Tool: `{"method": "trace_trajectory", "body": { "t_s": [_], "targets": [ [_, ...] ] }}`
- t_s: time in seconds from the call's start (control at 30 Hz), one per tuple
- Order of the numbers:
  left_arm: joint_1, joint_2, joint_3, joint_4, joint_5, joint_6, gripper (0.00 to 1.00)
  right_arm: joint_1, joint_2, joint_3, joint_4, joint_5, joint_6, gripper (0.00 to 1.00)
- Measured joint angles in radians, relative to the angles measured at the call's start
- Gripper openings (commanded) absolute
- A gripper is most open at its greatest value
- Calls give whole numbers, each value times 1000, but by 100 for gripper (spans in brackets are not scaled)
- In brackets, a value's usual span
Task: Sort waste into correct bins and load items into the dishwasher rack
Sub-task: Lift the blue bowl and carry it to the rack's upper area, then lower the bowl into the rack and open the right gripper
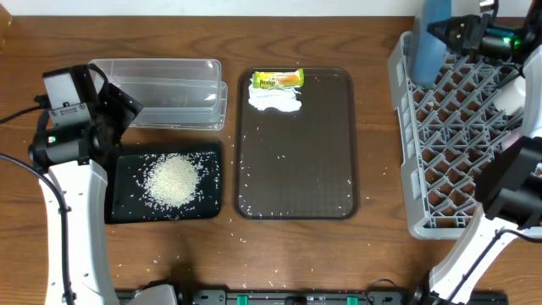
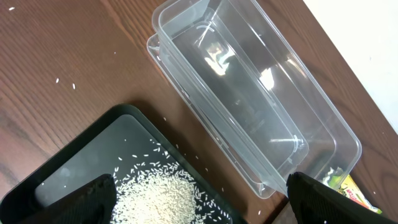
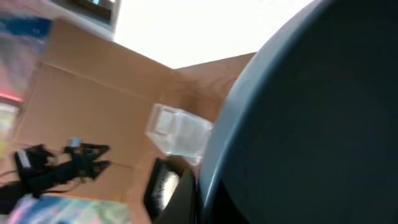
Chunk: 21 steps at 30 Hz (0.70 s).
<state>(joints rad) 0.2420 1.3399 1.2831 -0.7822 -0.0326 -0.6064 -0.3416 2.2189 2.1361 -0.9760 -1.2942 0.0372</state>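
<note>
Racking step: dark-blue bowl held over dishwasher rack.
Right jaws clamp it; next, probably seat it between pegs. Left jaws apart.

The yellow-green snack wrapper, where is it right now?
Overhead, the snack wrapper lies in the far-left corner of the brown serving tray, against the crumpled white napkin, just right of the clear tub.

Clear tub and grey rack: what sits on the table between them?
The brown serving tray, carrying a yellow-green wrapper and a white napkin at its far end, in the overhead view.
</note>
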Motion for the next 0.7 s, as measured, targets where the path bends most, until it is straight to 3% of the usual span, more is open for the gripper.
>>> {"method": "trace_trajectory", "body": {
  "t_s": [0.17,0.33,0.57,0.7],
  "targets": [
    [0,0,0,0,0,0,90,-13,0,0,-41,-13,-1,1],
    [0,0,0,0,0,0,90,-31,0,1,-75,-1,-3,11],
    [0,0,0,0,0,0,90,-72,-11,4,-117,69,-3,15],
    [0,0,0,0,0,0,90,-95,-34,5,-148,200,2,49]
  ]
}}
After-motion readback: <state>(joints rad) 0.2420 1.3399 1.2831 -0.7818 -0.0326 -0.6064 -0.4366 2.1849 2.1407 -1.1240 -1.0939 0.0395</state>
